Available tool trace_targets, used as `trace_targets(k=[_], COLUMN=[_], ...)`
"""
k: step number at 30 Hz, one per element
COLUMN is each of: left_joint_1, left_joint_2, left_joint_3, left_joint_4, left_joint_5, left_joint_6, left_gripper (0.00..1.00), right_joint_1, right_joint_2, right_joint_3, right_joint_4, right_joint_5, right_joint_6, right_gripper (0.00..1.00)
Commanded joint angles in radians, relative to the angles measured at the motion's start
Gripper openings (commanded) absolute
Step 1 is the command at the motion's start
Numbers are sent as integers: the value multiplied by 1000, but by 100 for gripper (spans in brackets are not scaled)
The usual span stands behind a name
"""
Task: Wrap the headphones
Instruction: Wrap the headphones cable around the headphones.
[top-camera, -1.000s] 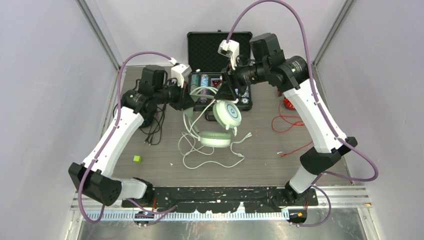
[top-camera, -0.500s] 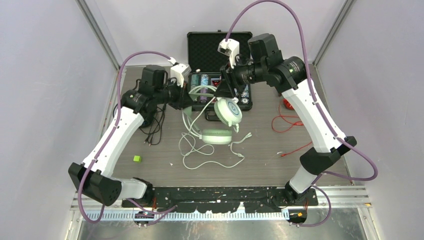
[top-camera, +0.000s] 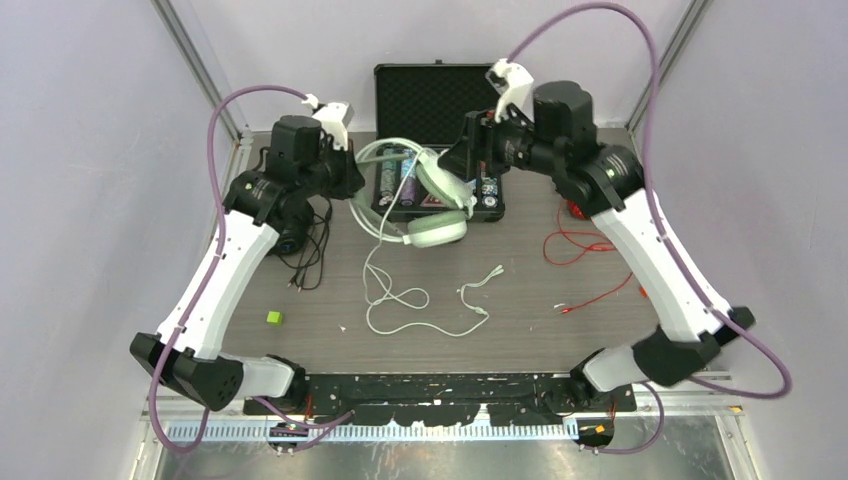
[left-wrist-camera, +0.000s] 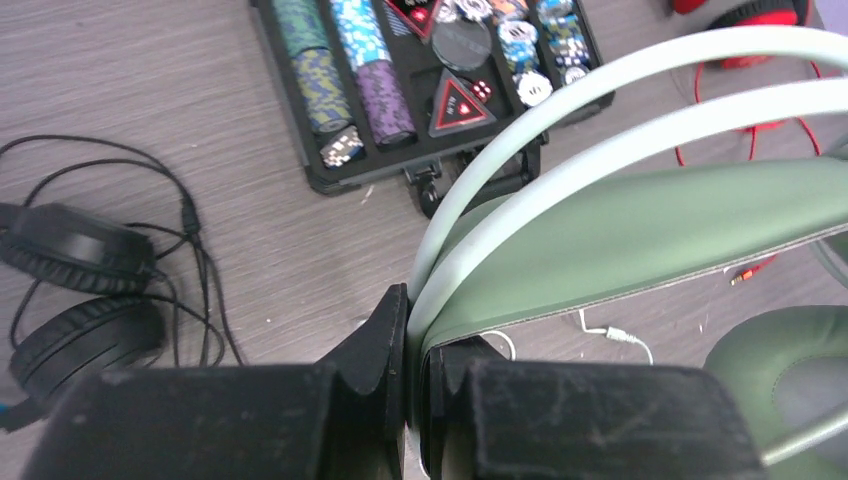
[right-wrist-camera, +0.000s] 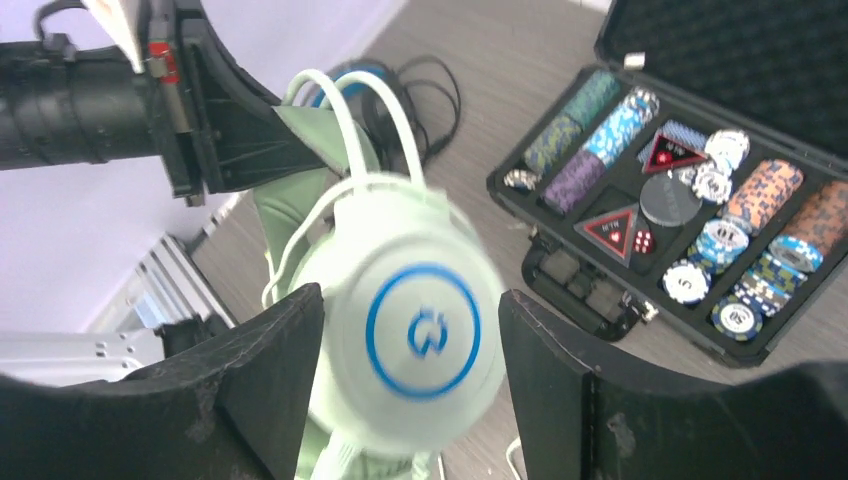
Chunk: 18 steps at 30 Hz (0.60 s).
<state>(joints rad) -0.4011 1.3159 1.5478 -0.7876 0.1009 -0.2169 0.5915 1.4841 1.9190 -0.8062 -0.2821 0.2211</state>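
Mint headphones (top-camera: 437, 232): left tool (left-wrist-camera: 412, 310) clamps the headband (left-wrist-camera: 650, 230), right tool (right-wrist-camera: 410, 300) straddles an earcup (right-wrist-camera: 420, 330), grip unclear. Slack cable (top-camera: 420, 334) at 6 o'clock could snag.

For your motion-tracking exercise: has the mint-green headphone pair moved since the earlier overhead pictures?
Yes. The mint-green headphones shifted toward the open black case, now overlapping its front.

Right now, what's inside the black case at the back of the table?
Rows of colourful poker chips, two red-and-black triangles, little red dice and a dark round disc. From above, the mint-green headphones cover part of the case; what lies beneath the chips is hidden.
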Motion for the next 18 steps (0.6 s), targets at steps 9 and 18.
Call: trace_targets(k=[9,18], left_joint_1=[-1,-1], left_joint_2=[39,28], left_joint_3=[283,331], left_joint_4=[0,59], left_joint_5=[-270,-284], left_joint_6=[-321,-443], left_gripper=[0,0], right_joint_1=[73,331], right_joint_2=[-447,-372], right_joint_3=[-664,-951], right_joint_4=[981,1384], right_joint_5=[-45,95], right_joint_6=[115,-122], right_gripper=[69,69])
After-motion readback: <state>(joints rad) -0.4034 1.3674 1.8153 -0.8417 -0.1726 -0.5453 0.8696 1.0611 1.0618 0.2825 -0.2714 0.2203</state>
